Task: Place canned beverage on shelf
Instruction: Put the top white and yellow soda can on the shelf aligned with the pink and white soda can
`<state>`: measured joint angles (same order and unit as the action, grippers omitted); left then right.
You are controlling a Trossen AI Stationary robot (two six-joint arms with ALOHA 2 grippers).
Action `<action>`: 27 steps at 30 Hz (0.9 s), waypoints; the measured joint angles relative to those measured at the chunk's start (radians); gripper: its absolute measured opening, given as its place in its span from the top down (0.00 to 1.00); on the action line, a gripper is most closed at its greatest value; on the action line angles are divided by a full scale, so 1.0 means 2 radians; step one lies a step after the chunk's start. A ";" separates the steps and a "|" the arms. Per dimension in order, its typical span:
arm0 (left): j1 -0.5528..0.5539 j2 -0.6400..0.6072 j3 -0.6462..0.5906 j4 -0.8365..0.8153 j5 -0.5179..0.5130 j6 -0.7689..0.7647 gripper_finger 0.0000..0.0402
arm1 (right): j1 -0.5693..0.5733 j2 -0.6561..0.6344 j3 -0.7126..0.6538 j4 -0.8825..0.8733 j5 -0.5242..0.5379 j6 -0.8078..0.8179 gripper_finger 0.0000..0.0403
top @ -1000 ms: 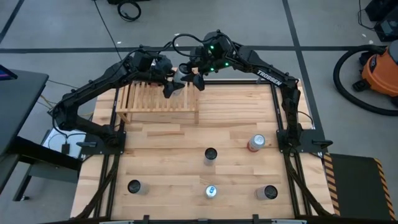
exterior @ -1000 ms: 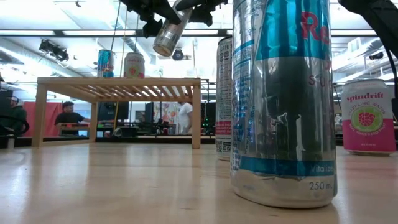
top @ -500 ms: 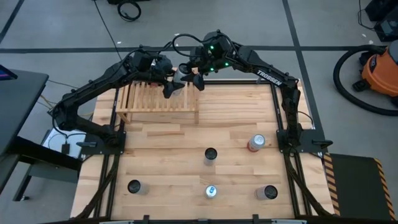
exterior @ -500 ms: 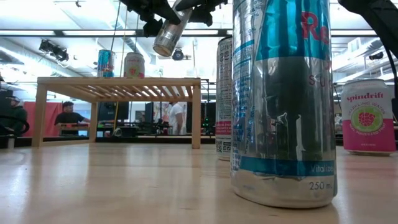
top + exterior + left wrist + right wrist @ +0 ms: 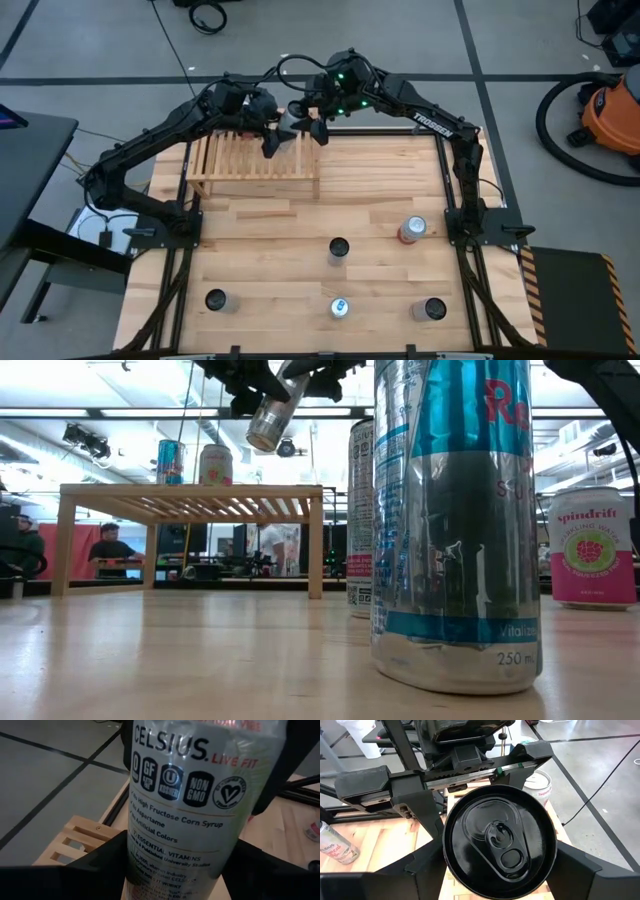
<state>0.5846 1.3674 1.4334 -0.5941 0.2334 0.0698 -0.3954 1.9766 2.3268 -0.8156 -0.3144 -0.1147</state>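
Note:
A silver Celsius can (image 5: 175, 805) hangs tilted in the air above the far right corner of the shelf (image 5: 255, 160), its black top (image 5: 499, 840) facing my right wrist. My left gripper (image 5: 274, 128) comes at the can from the left and my right gripper (image 5: 308, 124) from the right, and only the left is shut on it. In the low view the can (image 5: 270, 410) slants with its bottom end down, above the shelf (image 5: 190, 490). Two other cans (image 5: 170, 462) (image 5: 215, 464) stand upright on the slats. My left gripper pinches the can's printed side wall (image 5: 150, 865) between its two fingers, which lie across the can. It slants down from the table's left, and the can is lifted clear of the shelf. My right gripper has a finger (image 5: 427, 865) on either side of the can at its top end (image 5: 447, 860). It reaches along the can from the table's right, slanting down. The can is tilted with its bottom end lowest.
Several cans stand on the near half of the table, among them a dark-topped one (image 5: 339, 248), a red one (image 5: 412, 230) and a blue one (image 5: 340, 307). The slats to the left of the held can lie under my left arm.

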 joint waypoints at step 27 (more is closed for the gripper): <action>0.001 -0.061 -0.142 0.127 -0.059 -0.018 0.35 | -0.003 -0.064 0.001 0.001 -0.002 -0.001 0.25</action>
<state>0.5871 1.2446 1.1487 -0.3405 0.1161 0.0341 -0.4007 1.8493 2.3283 -0.8140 -0.3191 -0.1162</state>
